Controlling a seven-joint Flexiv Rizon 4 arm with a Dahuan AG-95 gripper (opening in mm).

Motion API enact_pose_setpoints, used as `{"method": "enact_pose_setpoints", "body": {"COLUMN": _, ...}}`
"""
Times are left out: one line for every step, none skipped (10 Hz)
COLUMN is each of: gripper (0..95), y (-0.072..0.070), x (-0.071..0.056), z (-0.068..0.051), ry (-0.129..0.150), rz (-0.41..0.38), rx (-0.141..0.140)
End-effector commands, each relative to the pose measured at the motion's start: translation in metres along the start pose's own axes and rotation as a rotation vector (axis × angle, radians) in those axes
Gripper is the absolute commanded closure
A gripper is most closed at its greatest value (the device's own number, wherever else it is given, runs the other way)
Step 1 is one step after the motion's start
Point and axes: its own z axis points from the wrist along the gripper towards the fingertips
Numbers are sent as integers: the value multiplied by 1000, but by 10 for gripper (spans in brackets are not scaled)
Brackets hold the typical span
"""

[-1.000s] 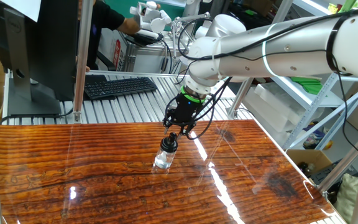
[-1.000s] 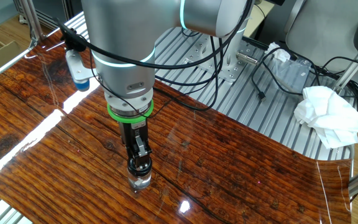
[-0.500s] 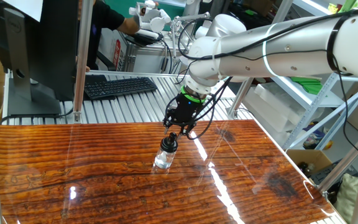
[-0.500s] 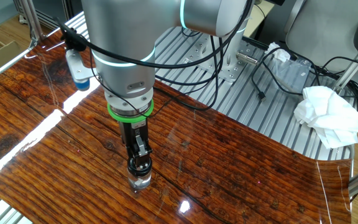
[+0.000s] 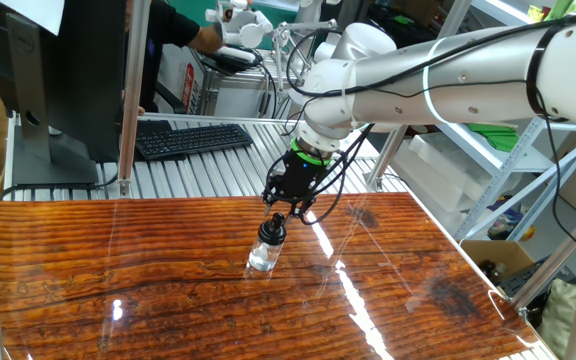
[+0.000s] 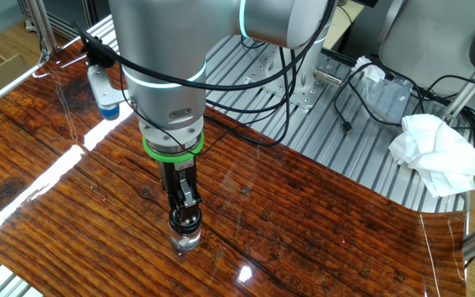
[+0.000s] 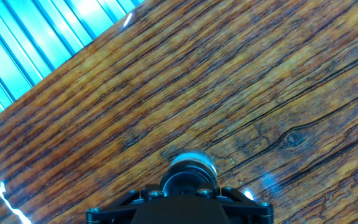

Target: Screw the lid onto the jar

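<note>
gripper [image 5: 279, 216] pointing down, partly open at the dark lid [image 5: 271, 231], lid sitting atop the clear jar [image 5: 263, 257], jar upright on glossy wooden surface [image 5: 168, 290], keyboard [image 5: 192, 138] behind

There was one jar [image 5: 263, 256] with one lid [image 5: 271, 232], one gripper [image 5: 286, 209], one keyboard [image 5: 192, 139] upper left, and one crumpled cloth [image 6: 434, 153] at right.
</note>
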Motion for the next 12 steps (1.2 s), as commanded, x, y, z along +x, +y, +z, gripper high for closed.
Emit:
{"method": "enact_pose_setpoints", "body": {"gripper": 570, "y": 0, "x": 0, "z": -1, "ry": 1, "rz": -1, "rx": 1}}
{"method": "enact_pose_setpoints", "body": {"gripper": 570, "y": 22, "x": 3, "z": -27, "ry": -25, "rz": -320, "rx": 219}}
{"method": "enact_pose_setpoints", "body": {"gripper": 190, "y": 23, "x": 4, "z": -29, "ry": -27, "rz": -319, "rx": 224}}
{"method": "enact_pose_setpoints", "body": {"gripper": 190, "y": 23, "x": 6, "z": -31, "ry": -34, "rz": -326, "rx": 241}}
{"method": "enact_pose_setpoints", "body": {"gripper": 190, "y": 23, "x": 7, "z": -32, "ry": -34, "rz": -330, "rx": 246}}
{"method": "enact_pose_setpoints", "body": {"gripper": 190, "y": 23, "x": 7, "z": -33, "ry": -33, "rz": -335, "rx": 247}}
{"method": "enact_pose_setpoints", "body": {"gripper": 190, "y": 24, "x": 5, "z": -33, "ry": -30, "rz": -343, "rx": 247}}
{"method": "enact_pose_setpoints", "body": {"gripper": 190, "y": 25, "x": 3, "z": -33, "ry": -28, "rz": -361, "rx": 249}}
{"method": "enact_pose_setpoints", "body": {"gripper": 190, "y": 26, "x": 2, "z": -32, "ry": -29, "rz": -364, "rx": 250}}
{"method": "enact_pose_setpoints", "body": {"gripper": 190, "y": 27, "x": 0, "z": -30, "ry": -30, "rz": -379, "rx": 255}}
{"method": "enact_pose_setpoints", "body": {"gripper": 190, "y": 26, "x": -3, "z": -29, "ry": -28, "rz": -393, "rx": 249}}
{"method": "enact_pose_setpoints", "body": {"gripper": 380, "y": 24, "x": -5, "z": -27, "ry": -25, "rz": -409, "rx": 242}}
